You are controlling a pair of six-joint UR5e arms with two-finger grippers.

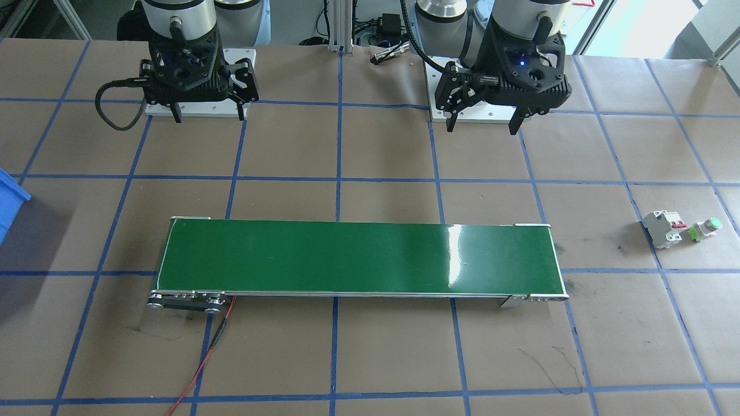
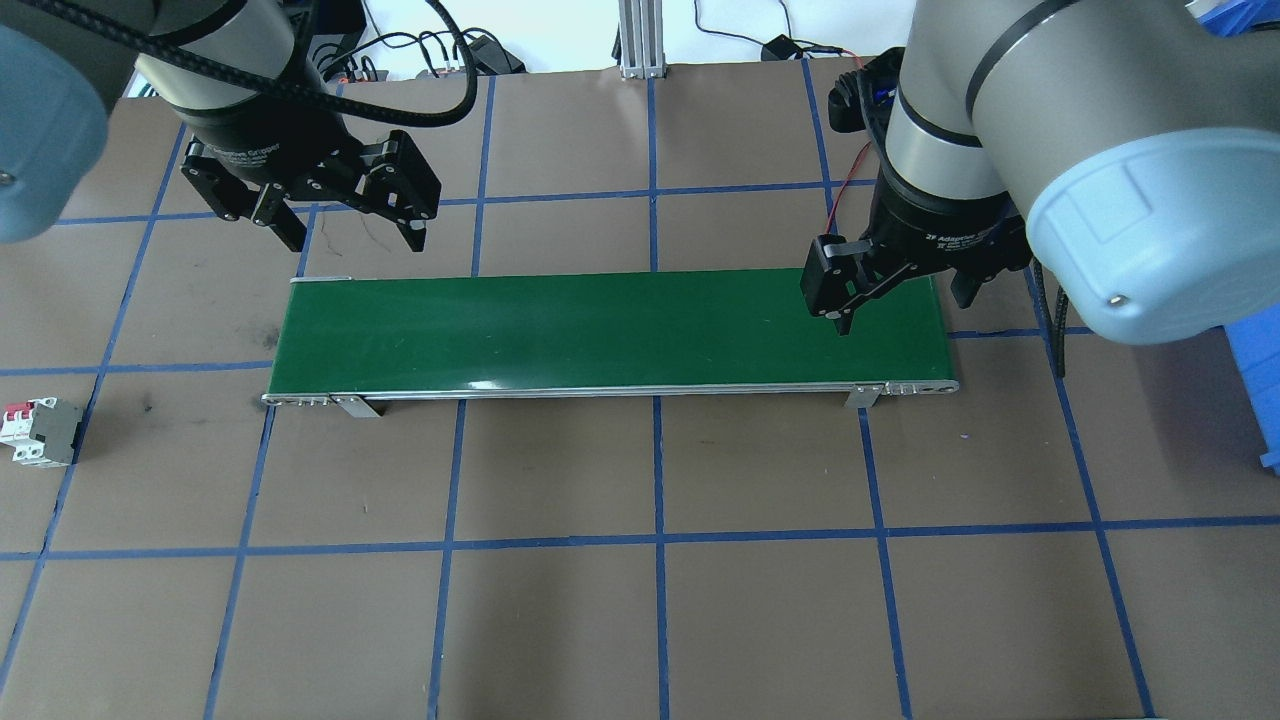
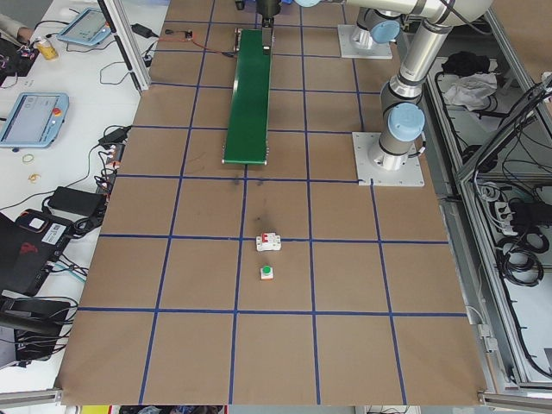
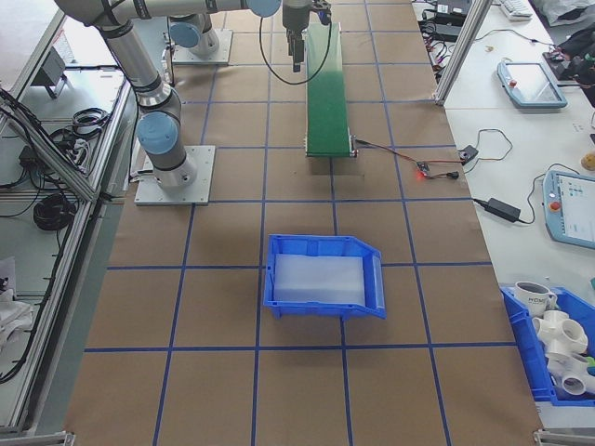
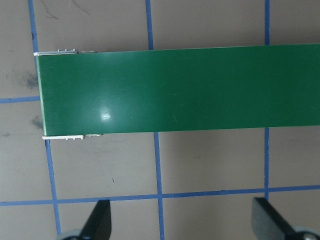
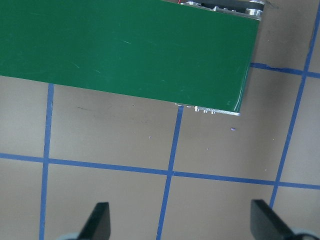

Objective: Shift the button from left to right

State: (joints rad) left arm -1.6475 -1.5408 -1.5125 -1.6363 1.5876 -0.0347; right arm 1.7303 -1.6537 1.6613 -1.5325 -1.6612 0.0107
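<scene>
The button (image 1: pixel 708 228), with a round green cap and a light-green base, lies on the brown table far out on my left side, next to a white circuit breaker (image 1: pixel 663 228). The exterior left view also shows the button (image 3: pixel 267 273); the overhead view does not. My left gripper (image 1: pixel 483 124) hangs open and empty over the table behind the left end of the green conveyor belt (image 1: pixel 358 257), well away from the button. My right gripper (image 2: pixel 900 300) is open and empty above the belt's right end. Both wrist views show spread fingers (image 5: pixel 97 222) (image 6: pixel 97 222) holding nothing.
The circuit breaker (image 2: pixel 40 432) with red levers sits on the table's left side. A blue bin (image 4: pixel 325 279) stands beyond the belt on my right side. A red wire (image 1: pixel 202 364) trails from the belt's right end toward the far table edge.
</scene>
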